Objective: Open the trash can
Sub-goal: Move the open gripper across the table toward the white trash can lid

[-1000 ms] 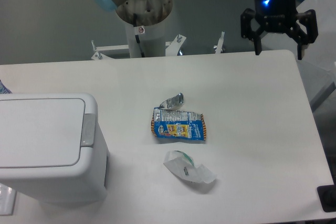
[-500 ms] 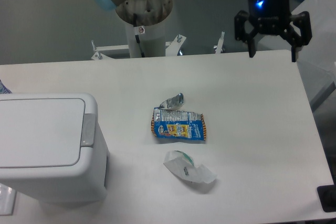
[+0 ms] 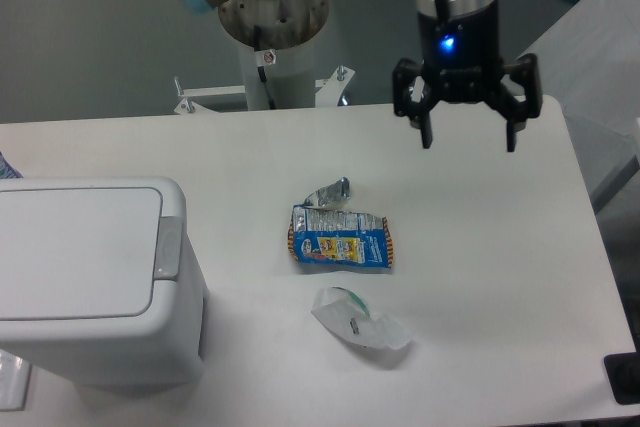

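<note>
Gripper [image 3: 468, 141] spread wide, seemingly empty, trash can [image 3: 95, 282] lidded

The gripper [image 3: 468, 137] hangs over the far side of the table [image 3: 480, 247] with its two fingers spread wide and nothing between them. Between it and the trash can [image 3: 95, 282] at the near left, three bits of litter lie in the middle: a small silver foil scrap [image 3: 328, 193], a blue snack wrapper [image 3: 341, 241] touching it, and a white wrapper [image 3: 358, 319] a little nearer. The table top along the far edge is bare. The can's grey push tab [image 3: 168, 247] faces the litter, with bare table between them.
</note>
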You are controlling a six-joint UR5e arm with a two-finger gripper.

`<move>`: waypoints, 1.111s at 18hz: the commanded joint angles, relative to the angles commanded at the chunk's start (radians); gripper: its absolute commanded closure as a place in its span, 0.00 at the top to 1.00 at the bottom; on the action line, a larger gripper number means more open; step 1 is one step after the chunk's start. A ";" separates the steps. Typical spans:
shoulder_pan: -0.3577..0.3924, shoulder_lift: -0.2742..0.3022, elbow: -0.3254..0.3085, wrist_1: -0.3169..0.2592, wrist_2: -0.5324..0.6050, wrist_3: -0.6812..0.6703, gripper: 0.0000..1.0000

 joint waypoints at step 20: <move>-0.289 -0.141 0.086 0.138 -0.018 -0.871 1.00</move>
